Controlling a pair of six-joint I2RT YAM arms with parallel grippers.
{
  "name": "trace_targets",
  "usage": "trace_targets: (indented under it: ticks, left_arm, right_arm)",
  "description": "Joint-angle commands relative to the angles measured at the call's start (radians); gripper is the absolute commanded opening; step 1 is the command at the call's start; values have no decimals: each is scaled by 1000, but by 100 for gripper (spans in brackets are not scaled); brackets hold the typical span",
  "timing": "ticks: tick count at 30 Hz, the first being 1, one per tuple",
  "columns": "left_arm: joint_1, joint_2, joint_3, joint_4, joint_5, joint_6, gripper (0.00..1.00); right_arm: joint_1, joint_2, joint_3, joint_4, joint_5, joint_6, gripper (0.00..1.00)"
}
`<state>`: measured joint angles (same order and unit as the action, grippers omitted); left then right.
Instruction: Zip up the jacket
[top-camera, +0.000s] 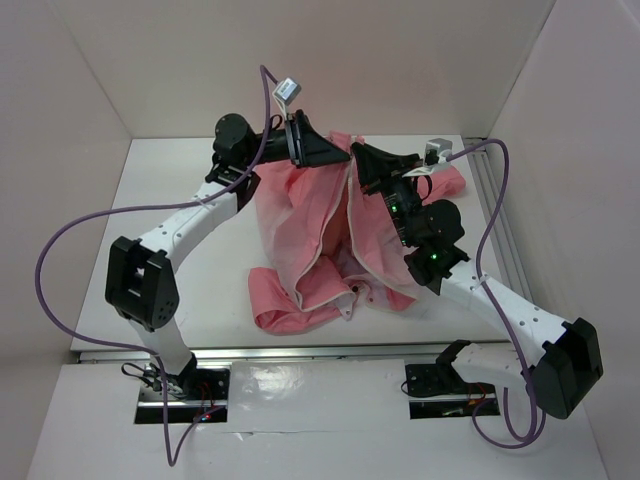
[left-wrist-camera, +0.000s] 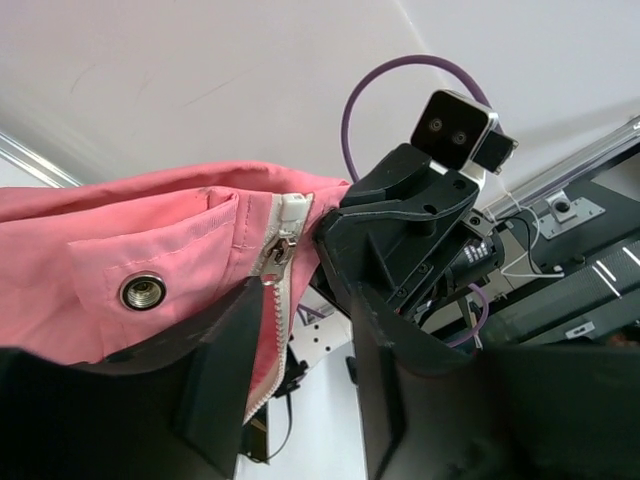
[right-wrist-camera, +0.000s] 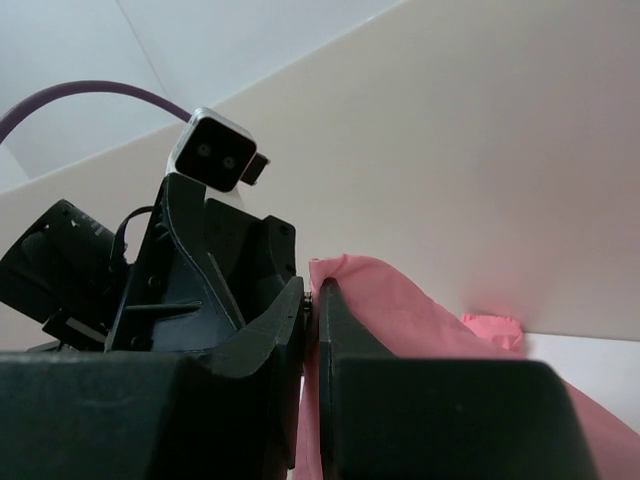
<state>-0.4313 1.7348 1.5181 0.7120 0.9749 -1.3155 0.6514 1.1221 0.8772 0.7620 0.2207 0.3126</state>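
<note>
**Jacket held up at the collar, front open**

The salmon-pink soft fabric jacket (top-camera: 300, 240) sits mid-table on the white tabletop (top-camera: 170, 190). Its upper end is lifted between the two arms and its lower part is heaped toward the near edge. The two front panels hang apart, showing the darker, redder inside, with the white zipper edging (top-camera: 322, 262) running down the open gap. One sleeve (top-camera: 285, 316) lies crumpled nearest the arm bases.

The right gripper (right-wrist-camera: 312, 300) is closed to a thin slit on the jacket's top edge. A small metal piece shows right at the tips (it could be the zipper pull, but the view is too close to be sure), and pink fabric falls away on its right.

The left gripper (top-camera: 338, 153) meets it tip to tip at the collar. In its own wrist view the jaws stand apart, and the white toothed zipper tape (left-wrist-camera: 262, 345) runs down through the gap along the left-hand finger (left-wrist-camera: 215, 385). The metal slider (left-wrist-camera: 280, 245) sits near the tape's top. A round silver snap (left-wrist-camera: 145, 291) shows on the fabric flap beside the zipper.
</note>
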Motion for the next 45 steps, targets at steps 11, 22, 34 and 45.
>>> trace_targets:
  ticks: [11,22,34,45]
  left_arm:
    - [-12,-3,-18,70,-10,15,62]
    - [-21,61,-9,279,-10,-123,58]
    - [-21,71,-68,490,-48,-238,46]
    - [-21,94,-59,578,-59,-307,36]
  right_arm:
    - [-4,-28,51,57,-6,-17,0]
    - [-4,-28,60,57,-6,-17,0]
    - [-4,-19,60,48,-6,-7,0]
    - [-4,-19,78,39,-6,-7,0]
